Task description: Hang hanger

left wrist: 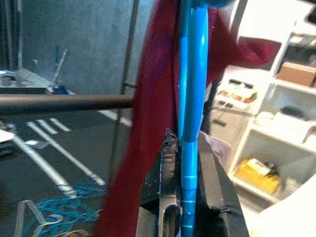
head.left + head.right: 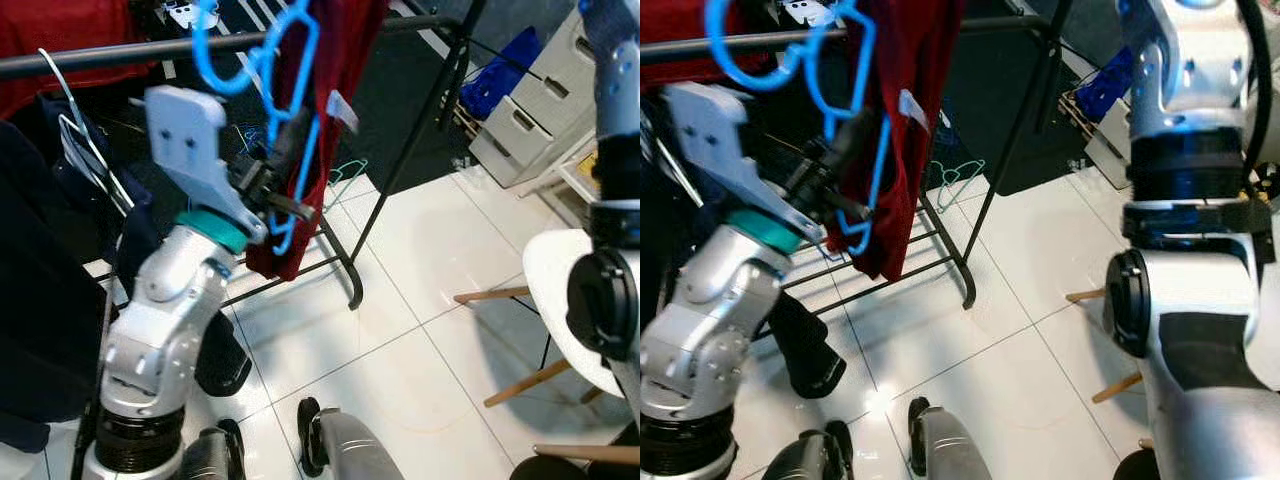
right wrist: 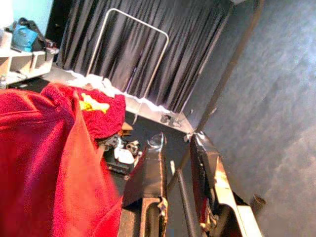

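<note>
My left gripper (image 2: 272, 192) is shut on the lower part of a bright blue plastic hanger (image 1: 191, 98), raised up by the black clothes rail (image 2: 70, 58). The hanger's hook (image 2: 215, 70) sits at rail height, just in front of the rail; I cannot tell if it rests on it. A dark red garment (image 2: 345, 50) hangs from the hanger behind my fingers (image 1: 215, 197). My right arm (image 2: 612, 90) is raised at the right. Its gripper (image 3: 180, 185) stands open with a thin dark rod (image 3: 183, 197) between the fingers, and red cloth (image 3: 44, 163) beside it.
Dark clothes (image 2: 40, 260) and wire hangers (image 2: 80, 140) hang on the rail's left part. The rack's black legs (image 2: 350, 280) stand on white tiles. A white drawer unit (image 2: 530, 110), a blue bag (image 2: 505, 70) and a white chair (image 2: 555, 280) are at the right.
</note>
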`<state>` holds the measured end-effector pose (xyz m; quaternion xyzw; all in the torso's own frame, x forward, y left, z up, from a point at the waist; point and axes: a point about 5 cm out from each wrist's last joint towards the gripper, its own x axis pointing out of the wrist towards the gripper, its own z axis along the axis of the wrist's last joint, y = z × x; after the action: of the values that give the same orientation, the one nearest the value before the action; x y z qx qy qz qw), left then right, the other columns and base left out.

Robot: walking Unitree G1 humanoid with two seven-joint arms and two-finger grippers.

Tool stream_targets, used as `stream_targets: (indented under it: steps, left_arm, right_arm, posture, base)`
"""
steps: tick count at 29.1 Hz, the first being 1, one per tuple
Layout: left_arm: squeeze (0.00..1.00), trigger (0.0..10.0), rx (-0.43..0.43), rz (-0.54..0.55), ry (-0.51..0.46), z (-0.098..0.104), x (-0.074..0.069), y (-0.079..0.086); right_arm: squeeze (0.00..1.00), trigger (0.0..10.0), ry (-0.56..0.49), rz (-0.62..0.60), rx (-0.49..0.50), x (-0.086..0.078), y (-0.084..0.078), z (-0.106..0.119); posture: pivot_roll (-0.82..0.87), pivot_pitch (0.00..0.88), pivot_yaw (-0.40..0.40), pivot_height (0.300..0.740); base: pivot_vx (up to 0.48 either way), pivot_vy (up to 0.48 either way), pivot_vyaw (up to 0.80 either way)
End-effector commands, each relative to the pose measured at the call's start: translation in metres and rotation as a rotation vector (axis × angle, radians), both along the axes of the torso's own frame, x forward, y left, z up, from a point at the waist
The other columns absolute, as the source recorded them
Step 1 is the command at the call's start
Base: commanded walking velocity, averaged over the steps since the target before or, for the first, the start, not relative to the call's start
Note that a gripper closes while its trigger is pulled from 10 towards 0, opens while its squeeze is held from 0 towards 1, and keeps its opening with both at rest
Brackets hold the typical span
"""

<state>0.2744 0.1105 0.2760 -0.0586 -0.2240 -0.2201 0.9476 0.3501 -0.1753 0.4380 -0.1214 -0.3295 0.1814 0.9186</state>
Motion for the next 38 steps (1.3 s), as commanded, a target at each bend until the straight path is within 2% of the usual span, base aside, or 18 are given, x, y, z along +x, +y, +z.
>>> stream_targets:
  steps: [1, 2, 4, 7, 12, 15, 17, 18, 19, 20, 22, 25, 27, 30, 31, 32, 36, 38]
  left_arm:
    - [0.0, 10.0, 0.0, -0.027, -0.022, 0.003, -0.003, -0.004]
    - [0.0, 10.0, 0.011, -0.024, -0.018, 0.0, -0.002, -0.004]
    - [0.0, 10.0, 0.011, -0.024, -0.018, 0.0, -0.002, -0.004]
    - [0.0, 10.0, 0.116, -0.047, -0.019, -0.012, -0.002, -0.009]
    - [0.0, 10.0, 0.179, -0.086, -0.028, -0.016, -0.005, -0.012]
    - [0.0, 10.0, 0.179, -0.086, -0.028, -0.016, -0.005, -0.012]
    - [0.0, 10.0, 0.227, -0.119, -0.043, -0.017, -0.007, -0.011]
    - [0.0, 10.0, 0.284, -0.147, -0.069, -0.016, -0.009, -0.005]
    - [0.0, 10.0, 0.284, -0.147, -0.069, -0.016, -0.009, -0.005]
    - [0.0, 10.0, 0.36, -0.179, -0.1, -0.012, -0.011, 0.006]
    - [0.0, 10.0, 0.36, -0.179, -0.1, -0.012, -0.011, 0.006]
    - [0.0, 10.0, 0.478, -0.229, -0.139, -0.008, -0.014, 0.021]
    - [0.0, 10.0, 0.478, -0.229, -0.139, -0.008, -0.014, 0.021]
    - [0.0, 10.0, 0.626, -0.328, -0.157, -0.015, -0.022, 0.027]
    - [0.0, 10.0, 0.626, -0.328, -0.157, -0.015, -0.022, 0.027]
    - [0.0, 10.0, 0.702, -0.394, -0.157, -0.021, -0.026, 0.025]
    - [0.0, 10.0, 0.816, -0.481, -0.158, -0.036, -0.032, 0.021]
    - [0.0, 10.0, 0.816, -0.481, -0.158, -0.036, -0.032, 0.021]
  right_arm:
    - [0.0, 10.0, -0.041, 0.022, 0.005, -0.01, -0.004, 0.009]
    - [0.0, 10.0, -0.075, 0.089, -0.017, -0.021, -0.004, 0.011]
    - [0.0, 10.0, -0.075, 0.089, -0.017, -0.021, -0.004, 0.011]
    - [0.0, 10.0, -0.181, 0.316, -0.124, -0.065, -0.002, 0.02]
    - [0.0, 10.0, -0.185, 0.409, -0.177, -0.08, 0.0, 0.02]
    - [0.0, 10.0, -0.185, 0.409, -0.177, -0.08, 0.0, 0.02]
    - [0.0, 10.0, -0.155, 0.427, -0.242, -0.082, 0.0, 0.013]
    - [0.0, 10.0, -0.097, 0.435, -0.334, -0.08, 0.0, 0.0]
    - [0.0, 10.0, -0.097, 0.435, -0.334, -0.08, 0.0, 0.0]
    - [0.0, 10.0, 0.0, 0.454, -0.464, -0.079, -0.003, -0.02]
    - [0.0, 10.0, 0.0, 0.454, -0.464, -0.079, -0.003, -0.02]
    - [0.0, 10.0, 0.158, 0.493, -0.635, -0.081, -0.011, -0.049]
    - [0.0, 10.0, 0.158, 0.493, -0.635, -0.081, -0.011, -0.049]
    - [0.0, 10.0, 0.31, 0.55, -0.762, -0.085, -0.02, -0.072]
    - [0.0, 10.0, 0.31, 0.55, -0.762, -0.085, -0.02, -0.072]
    - [0.0, 10.0, 0.371, 0.582, -0.8, -0.086, -0.021, -0.083]
    - [0.0, 10.0, 0.42, 0.625, -0.82, -0.087, -0.018, -0.097]
    - [0.0, 10.0, 0.42, 0.625, -0.82, -0.087, -0.018, -0.097]
  posture:
    - [-0.16, 0.128, -0.076, 0.74]
    - [-0.17, 0.132, -0.072, 0.74]
    - [-0.17, 0.132, -0.072, 0.74]
    - [-0.18, 0.138, -0.066, 0.74]
    - [-0.18, 0.139, -0.063, 0.74]
    - [-0.18, 0.139, -0.063, 0.74]
    - [-0.17, 0.139, -0.059, 0.74]
    - [-0.17, 0.139, -0.056, 0.74]
    - [-0.17, 0.139, -0.056, 0.74]
    - [-0.17, 0.136, -0.054, 0.74]
    - [-0.17, 0.136, -0.054, 0.74]
    - [-0.17, 0.136, -0.054, 0.74]
    - [-0.17, 0.136, -0.054, 0.74]
    - [-0.17, 0.136, -0.054, 0.74]
    - [-0.17, 0.136, -0.054, 0.74]
    - [-0.16, 0.135, -0.051, 0.74]
    - [-0.16, 0.133, -0.044, 0.74]
    - [-0.16, 0.133, -0.044, 0.74]
  base:
    - [0.0, 0.0, 0.0]
    - [0.0, 0.0, 0.0]
    - [0.0, 0.0, 0.0]
    - [0.0, 0.0, 0.0]
    - [0.0, 0.0, 0.0]
    - [0.0, 0.0, 0.0]
    - [0.0, 0.0, 0.0]
    - [0.0, 0.0, 0.0]
    - [0.0, 0.0, 0.0]
    - [0.0, 0.0, 0.0]
    - [0.0, 0.0, 0.0]
    - [0.0, 0.0, 0.0]
    - [0.0, 0.0, 0.0]
    - [0.0, 0.0, 0.0]
    - [0.0, 0.0, 0.0]
    - [0.0, 0.0, 0.0]
    - [0.0, 0.0, 0.0]
    - [0.0, 0.0, 0.0]
